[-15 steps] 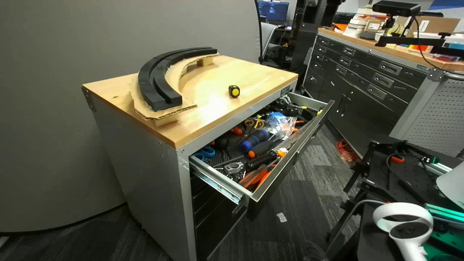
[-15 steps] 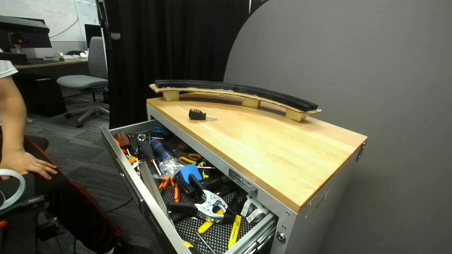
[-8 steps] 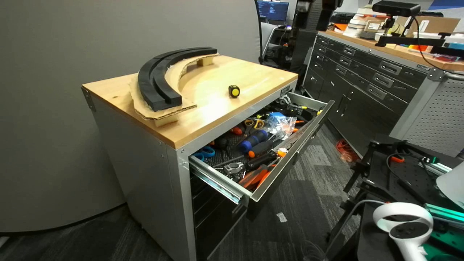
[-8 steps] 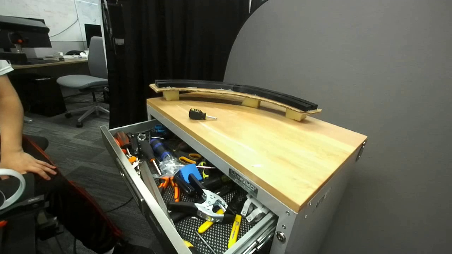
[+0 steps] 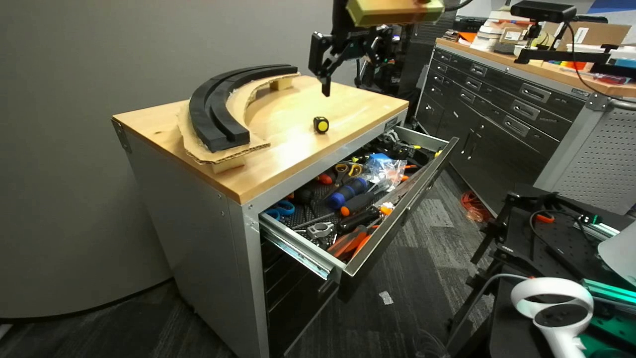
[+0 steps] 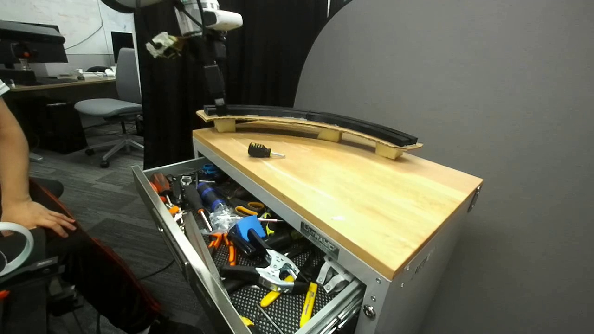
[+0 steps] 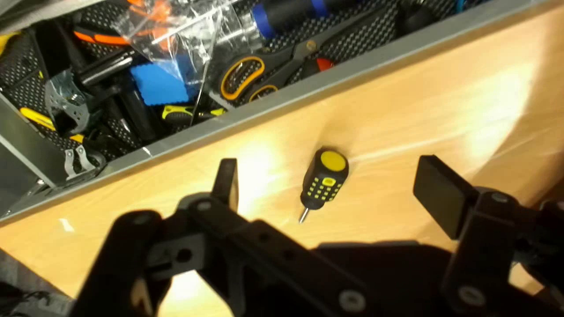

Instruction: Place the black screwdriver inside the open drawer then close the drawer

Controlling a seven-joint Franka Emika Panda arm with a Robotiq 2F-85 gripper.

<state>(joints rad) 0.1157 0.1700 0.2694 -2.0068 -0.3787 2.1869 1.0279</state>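
The wrist view crops the gripper [image 7: 335, 190] at its base and, beyond it, the drawer [image 7: 20, 138]. An exterior view crops the arm [image 6: 188, 21] above the gripper; below it, in an exterior view, the screwdriver [image 5: 321, 125] hides its shaft.

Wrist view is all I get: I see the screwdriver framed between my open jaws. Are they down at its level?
Observer: No. In both exterior views the jaws end higher than the black screwdriver.
Operator: Anything else standing on the wooden top?
Observer: Yes, a large curved black piece, raised on cardboard and blocks.
Operator: Anyone near the open drawer I'll be closing?
Observer: An exterior view shows a person's hand to the left of the drawer in that picture, not touching it; how near, I can't tell.
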